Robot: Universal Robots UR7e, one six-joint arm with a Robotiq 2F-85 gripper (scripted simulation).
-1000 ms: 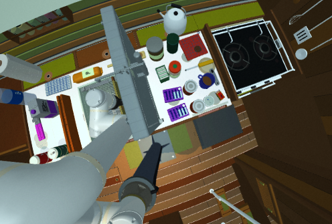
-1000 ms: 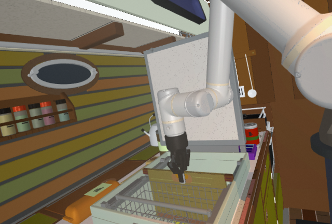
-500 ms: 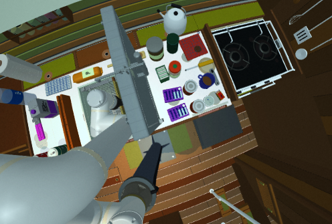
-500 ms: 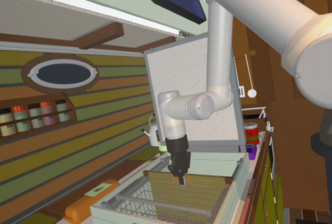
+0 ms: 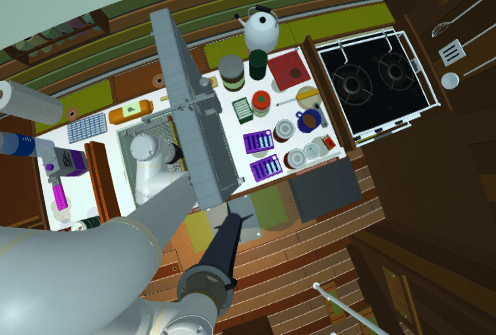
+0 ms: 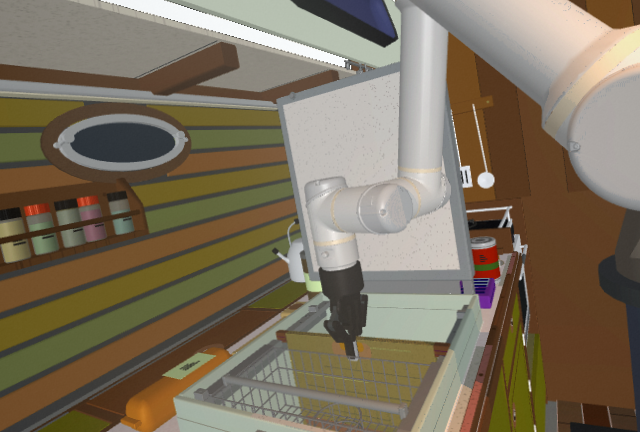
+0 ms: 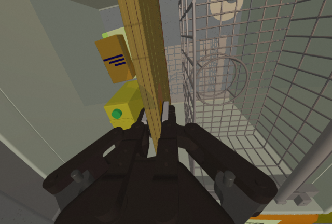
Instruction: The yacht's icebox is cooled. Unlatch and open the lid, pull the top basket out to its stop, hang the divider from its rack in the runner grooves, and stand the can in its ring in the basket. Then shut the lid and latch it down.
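Note:
My gripper (image 7: 157, 121) (image 6: 349, 347) has its two fingers clamped on the top edge of the yellow-brown divider (image 7: 144, 55) (image 6: 362, 360). The divider hangs upright across the open icebox (image 6: 331, 365), its brown top bar spanning the two side runners. The lid (image 6: 372, 179) (image 5: 192, 113) stands open behind my arm. The wire basket (image 7: 241, 82) (image 6: 310, 391) sits on the near side of the divider. Its can ring (image 7: 217, 78) is empty. A dark green can (image 5: 87, 224) lies at the counter's near left end, partly hidden by my arm.
Behind the icebox runs the striped hull wall with a porthole (image 6: 121, 142) and a jar shelf (image 6: 67, 226). An orange box (image 7: 115, 58) and a yellow box (image 7: 122, 109) lie in the icebox beyond the divider. Jars, trays and a kettle (image 5: 261, 27) crowd the counter beside the stove (image 5: 375, 80).

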